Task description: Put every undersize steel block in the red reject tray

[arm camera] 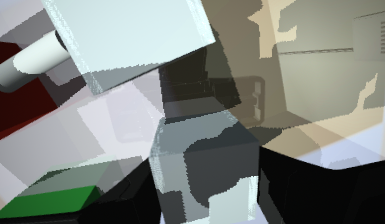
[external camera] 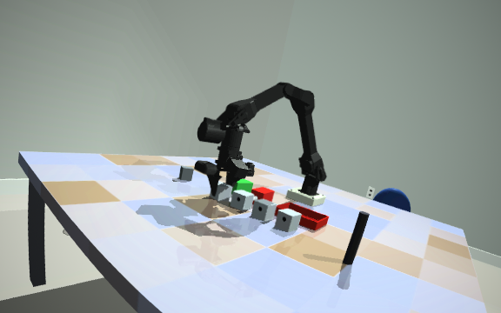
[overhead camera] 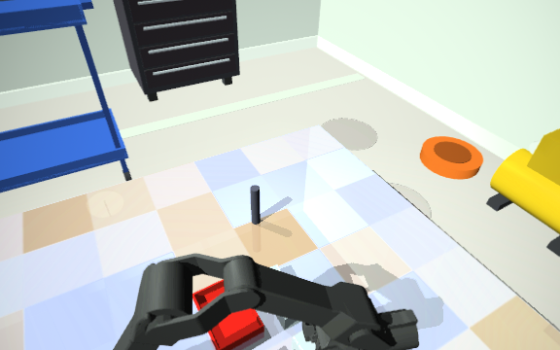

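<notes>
One steel block (external camera: 224, 194) (arm camera: 208, 145) sits snug in the gripper (overhead camera: 311, 332) (external camera: 223, 190) (arm camera: 198, 150), fingers pressed on opposite sides; grasp looks made, block low at the table (external camera: 137, 217), no lift visible. Side grip probably meant to leave the bored face free for gauging, or for a carry if it's a reject; can't tell which.

Neighbouring block (external camera: 242, 200) (arm camera: 133, 40) just beside. Green GO gauge (external camera: 243, 186) (arm camera: 53, 202) lies close by, not held, so likely parked to free the gripper. Red piece (overhead camera: 238, 326) (external camera: 263, 193) near it. Two more bored blocks, the middle block (external camera: 263, 210) and the end block (external camera: 288, 220), continue the row toward the red reject tray (overhead camera: 204, 294) (external camera: 317, 223); grey block (external camera: 185, 174) well apart.

Arm (overhead camera: 295, 297) (external camera: 268, 96) arches high from its base, elbow bent, wrist dropping the gripper steeply. Risk: fingers nudging neighbour or gauge.
</notes>
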{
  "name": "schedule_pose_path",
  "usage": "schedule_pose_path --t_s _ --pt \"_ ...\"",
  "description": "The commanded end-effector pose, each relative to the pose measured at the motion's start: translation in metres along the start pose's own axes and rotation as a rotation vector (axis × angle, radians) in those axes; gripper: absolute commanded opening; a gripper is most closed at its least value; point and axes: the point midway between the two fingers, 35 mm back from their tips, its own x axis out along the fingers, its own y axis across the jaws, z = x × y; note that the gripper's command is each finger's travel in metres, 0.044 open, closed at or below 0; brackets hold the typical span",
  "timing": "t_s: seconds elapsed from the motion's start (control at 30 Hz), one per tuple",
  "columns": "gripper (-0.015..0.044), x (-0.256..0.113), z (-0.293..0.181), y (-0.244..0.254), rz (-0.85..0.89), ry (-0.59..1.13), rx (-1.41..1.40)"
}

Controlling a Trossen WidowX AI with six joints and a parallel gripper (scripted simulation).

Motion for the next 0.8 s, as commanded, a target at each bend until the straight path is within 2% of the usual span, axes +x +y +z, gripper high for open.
schedule_pose_path --t_s 0.0,0.1,0.2,0.3,0.4,0.63,0.77 --pt "0.018 -0.001 0.0 0.0 -0.001 0.0 0.0" --pt "0.016 -0.001 0.0 0.0 -0.001 0.0 0.0" --pt "0.0081 -0.009 0.0 -0.001 -0.001 0.001 -0.001" --pt "0.0003 -0.045 0.0 -0.003 -0.002 0.002 -0.003" --pt "0.0 -0.076 0.0 0.007 -0.001 0.003 -0.005" --pt "0.0 -0.078 0.003 0.015 -0.001 0.003 -0.005" --pt "0.0 -0.079 0.045 0.024 0.0 0.0 0.0"
